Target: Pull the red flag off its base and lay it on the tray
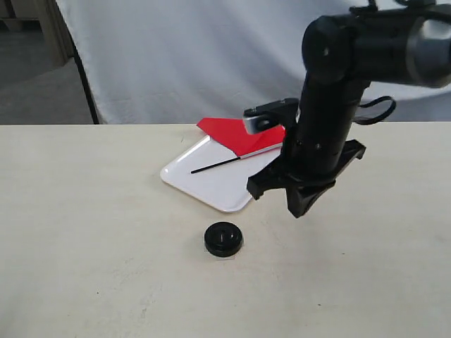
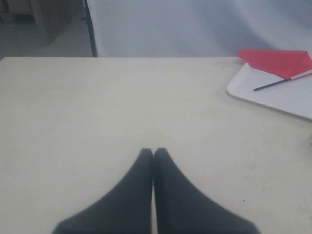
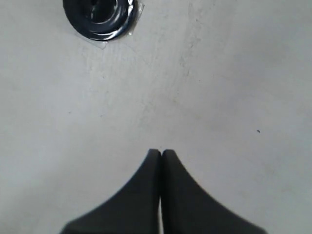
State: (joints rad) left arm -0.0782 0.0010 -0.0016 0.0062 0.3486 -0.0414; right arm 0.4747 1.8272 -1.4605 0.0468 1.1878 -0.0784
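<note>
The red flag [image 1: 239,135] lies flat on the white tray [image 1: 218,189], its thin black stick pointing toward the tray's left side; the left wrist view shows the same flag [image 2: 275,61] and tray [image 2: 287,97] off to one side. The round black base [image 1: 223,239] sits alone on the table in front of the tray, its hole bare, and appears at the edge of the right wrist view as the base [image 3: 100,17]. My right gripper [image 1: 303,205] hangs shut and holding nothing, just right of the tray, tips [image 3: 161,152] over bare table. My left gripper [image 2: 153,151] is shut and holds nothing.
A pale table [image 1: 84,232] carries everything. A white cloth backdrop [image 1: 197,56] hangs behind its far edge. The right arm's black body [image 1: 331,120] stands over the tray's right corner and hides part of the flag.
</note>
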